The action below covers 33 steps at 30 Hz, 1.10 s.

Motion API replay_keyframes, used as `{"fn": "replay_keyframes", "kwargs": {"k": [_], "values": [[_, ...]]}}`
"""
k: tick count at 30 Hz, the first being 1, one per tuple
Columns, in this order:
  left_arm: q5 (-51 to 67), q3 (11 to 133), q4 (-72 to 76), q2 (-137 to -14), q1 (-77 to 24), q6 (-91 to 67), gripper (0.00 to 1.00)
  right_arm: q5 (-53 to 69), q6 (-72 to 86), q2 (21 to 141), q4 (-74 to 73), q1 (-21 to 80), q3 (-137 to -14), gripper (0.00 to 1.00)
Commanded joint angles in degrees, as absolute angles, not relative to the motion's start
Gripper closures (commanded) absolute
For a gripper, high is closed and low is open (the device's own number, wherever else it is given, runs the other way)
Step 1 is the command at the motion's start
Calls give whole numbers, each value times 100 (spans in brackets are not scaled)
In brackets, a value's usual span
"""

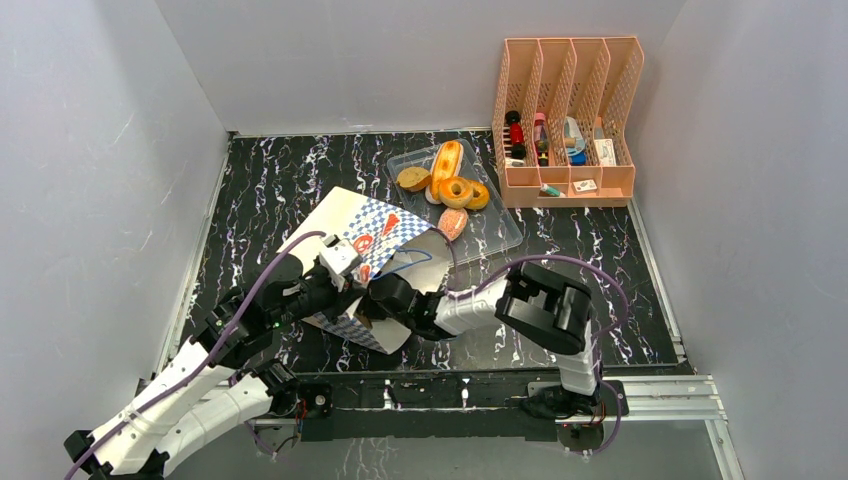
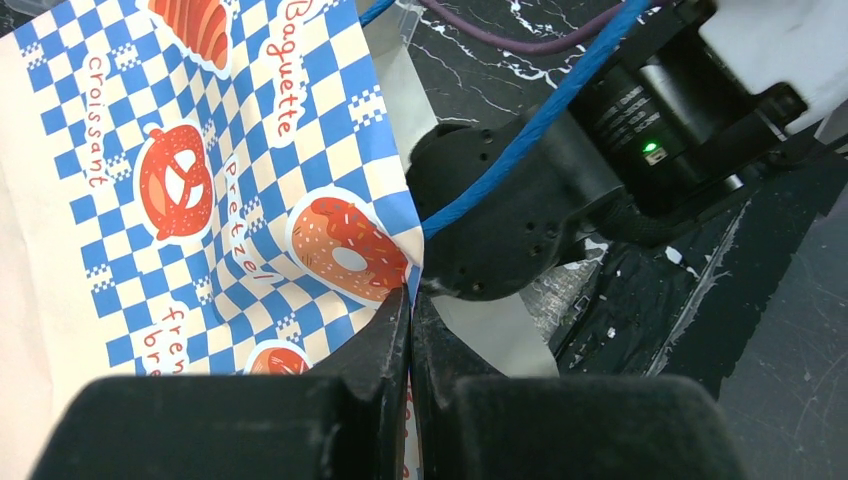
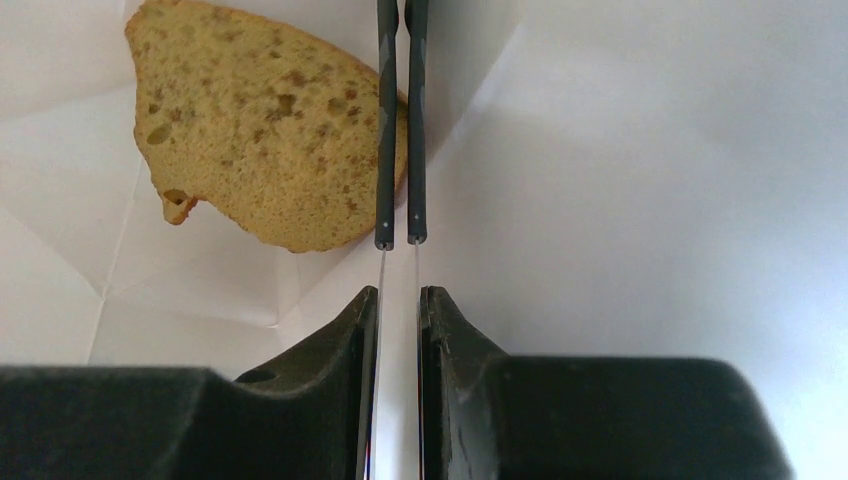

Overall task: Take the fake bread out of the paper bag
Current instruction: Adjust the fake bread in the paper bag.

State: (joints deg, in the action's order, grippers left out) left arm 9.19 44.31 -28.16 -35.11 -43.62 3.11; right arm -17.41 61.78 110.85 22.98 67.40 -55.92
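Note:
The paper bag lies on its side on the black marble table, its mouth toward the arms. My left gripper is shut on the bag's checkered rim, fingertips pinching the paper. My right gripper reaches into the mouth. Inside, it is shut on thin tongs whose blades run along the right edge of a tan bread slice. Whether the blades pinch the slice I cannot tell. Other fake bread lies outside: a long bun, a ring donut, a brown roll, a reddish bun.
Those pastries rest on a clear plastic tray just behind the bag. A pink file organiser with small items stands at the back right. The bag's blue cord handle crosses my right arm's black wrist. Grey walls enclose the table.

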Motion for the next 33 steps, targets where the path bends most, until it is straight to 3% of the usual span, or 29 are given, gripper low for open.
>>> {"fn": "replay_keyframes", "kwargs": {"k": [1,9,16,33], "values": [[1496,4462,-2327,-3514,-4377,211,100,-1225,5953,11312,2774,6759,-6123,84],[1448,4558,-2409,-3472,-4377,239,100,44,6155,11207,3925,6784,-5449,89],[1167,4588,-2645,-3250,-4377,337,100,249,6361,10273,4397,7010,-4534,89],[914,4626,-3064,-3138,-4379,476,100,-1362,6608,7979,3640,7841,-3084,88]]}}
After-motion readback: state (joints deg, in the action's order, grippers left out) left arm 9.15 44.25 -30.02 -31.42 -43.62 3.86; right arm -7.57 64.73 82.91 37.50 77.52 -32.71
